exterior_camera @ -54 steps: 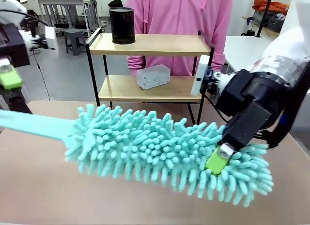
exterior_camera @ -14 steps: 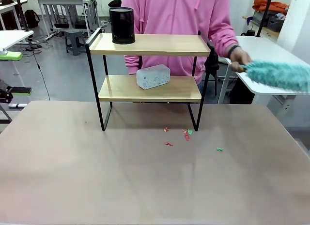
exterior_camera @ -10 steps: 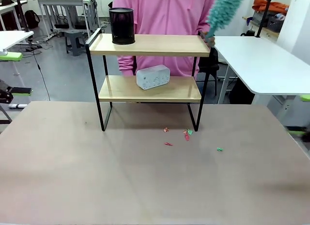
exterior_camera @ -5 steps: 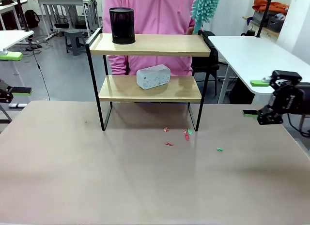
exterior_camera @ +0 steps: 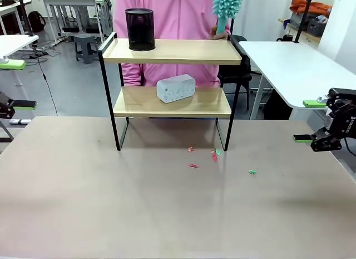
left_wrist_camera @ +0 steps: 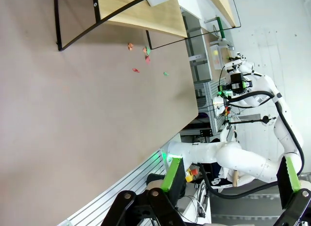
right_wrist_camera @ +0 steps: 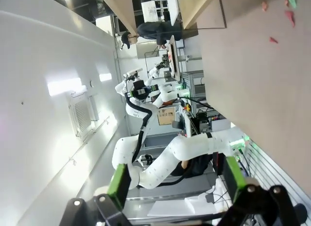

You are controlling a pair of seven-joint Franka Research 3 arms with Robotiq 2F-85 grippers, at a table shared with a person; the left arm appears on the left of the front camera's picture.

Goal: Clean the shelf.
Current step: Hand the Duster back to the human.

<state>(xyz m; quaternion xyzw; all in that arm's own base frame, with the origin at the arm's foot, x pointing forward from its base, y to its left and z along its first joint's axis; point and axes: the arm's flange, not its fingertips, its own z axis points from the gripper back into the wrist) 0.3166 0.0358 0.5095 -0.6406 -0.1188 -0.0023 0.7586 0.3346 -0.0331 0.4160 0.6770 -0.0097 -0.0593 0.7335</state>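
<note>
front view, black cup (exterior_camera: 139, 29) on shelf (exterior_camera: 172, 51)

The shelf (exterior_camera: 172, 75) stands on the table (exterior_camera: 111, 203), with a black cup (exterior_camera: 139, 29) on top. The right gripper (exterior_camera: 311, 121) hangs with jaws apart at the table's right edge.

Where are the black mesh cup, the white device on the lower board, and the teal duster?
black mesh cup (exterior_camera: 139, 29), front view, on the middle of its mesh wall.
white device (exterior_camera: 176, 88), front view, on its front face.
teal duster (exterior_camera: 227, 3), front view, on its fluffy head.
</note>
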